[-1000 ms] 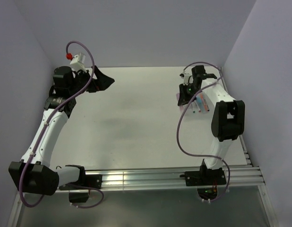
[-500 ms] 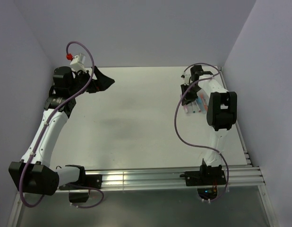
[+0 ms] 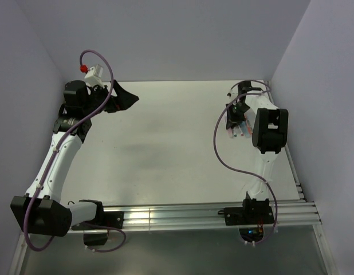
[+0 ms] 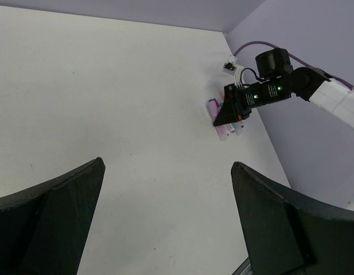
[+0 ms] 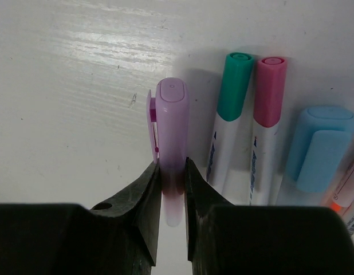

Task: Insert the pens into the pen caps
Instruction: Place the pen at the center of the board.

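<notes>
My right gripper [image 5: 173,172] is shut on a lilac pen cap [image 5: 172,120] with a side clip, at the table's far right [image 3: 231,121]; the cap is on or just above the table. Right of it lie a white pen with a teal cap [image 5: 233,109], a white pen with a pink cap [image 5: 268,109], a capped light blue pen [image 5: 323,146] and an orange pen [image 5: 344,195] at the frame edge. The cluster of pens [image 3: 240,130] also shows in the left wrist view [image 4: 212,107]. My left gripper [image 3: 126,97] is open and empty, raised at the far left.
The right wall stands close behind the pen cluster. In the left wrist view its two dark fingers [image 4: 51,217] frame bare white table [image 4: 108,86], with the right arm [image 4: 268,94] beyond. A metal rail [image 3: 183,215] runs along the near edge.
My right arm has swung its wrist a little to the right and its elbow back, the gripper coming down to the pen cluster. The left arm has not moved.
</notes>
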Controlling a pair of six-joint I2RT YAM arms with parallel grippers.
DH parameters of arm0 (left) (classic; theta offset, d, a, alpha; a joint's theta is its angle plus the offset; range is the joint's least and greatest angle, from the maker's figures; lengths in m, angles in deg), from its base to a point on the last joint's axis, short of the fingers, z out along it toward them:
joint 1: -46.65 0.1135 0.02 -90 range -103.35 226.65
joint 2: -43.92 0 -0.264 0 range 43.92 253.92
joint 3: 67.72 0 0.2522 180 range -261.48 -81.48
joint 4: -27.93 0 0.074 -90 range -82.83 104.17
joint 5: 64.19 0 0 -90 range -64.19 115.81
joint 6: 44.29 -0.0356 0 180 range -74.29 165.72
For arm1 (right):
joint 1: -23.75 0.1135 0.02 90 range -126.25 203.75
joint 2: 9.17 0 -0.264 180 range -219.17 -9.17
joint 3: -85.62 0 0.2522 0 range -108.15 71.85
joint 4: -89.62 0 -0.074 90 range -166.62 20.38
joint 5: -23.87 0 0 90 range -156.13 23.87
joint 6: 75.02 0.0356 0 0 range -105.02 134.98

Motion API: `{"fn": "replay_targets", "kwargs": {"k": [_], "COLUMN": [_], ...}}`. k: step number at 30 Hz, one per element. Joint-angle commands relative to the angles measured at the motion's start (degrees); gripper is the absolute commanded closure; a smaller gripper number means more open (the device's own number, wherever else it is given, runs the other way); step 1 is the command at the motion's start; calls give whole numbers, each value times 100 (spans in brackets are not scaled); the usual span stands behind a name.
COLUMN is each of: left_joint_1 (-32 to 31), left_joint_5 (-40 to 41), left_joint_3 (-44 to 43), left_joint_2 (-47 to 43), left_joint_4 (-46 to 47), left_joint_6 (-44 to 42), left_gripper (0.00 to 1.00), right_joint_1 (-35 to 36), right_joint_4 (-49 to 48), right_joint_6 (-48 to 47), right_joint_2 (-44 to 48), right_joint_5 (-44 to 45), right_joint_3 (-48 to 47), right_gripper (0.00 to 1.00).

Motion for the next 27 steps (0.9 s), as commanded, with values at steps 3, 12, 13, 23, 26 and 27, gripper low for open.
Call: {"fn": "replay_targets", "kwargs": {"k": [3,12,13,23,26,27], "left_joint_1": [43,52,52,61,61,61], "left_joint_5": [-161,-188,-205,-250,-285,-293], "left_joint_3": [-47,-55,-64,-117,-169,-170], "left_joint_2": [-87,-87,-87,-43,-8,-17], "left_joint_4": [218,200,200,227,226,235], "left_joint_6": [43,43,43,122,131,140], "left_gripper": [0,1,1,0,0,1], "right_joint_1": [-145,-207,-216,-224,-224,-224], "right_joint_4": [63,80,89,151,239,282], "right_joint_6": [43,25,25,-19,-37,-37], "right_joint_2": [-118,-197,-206,22,110,128], "right_joint_5": [-23,92,92,171,127,109], "right_joint_3": [-301,-345,-371,-451,-556,-609], "right_gripper": [81,65,63,52,51,51]}}
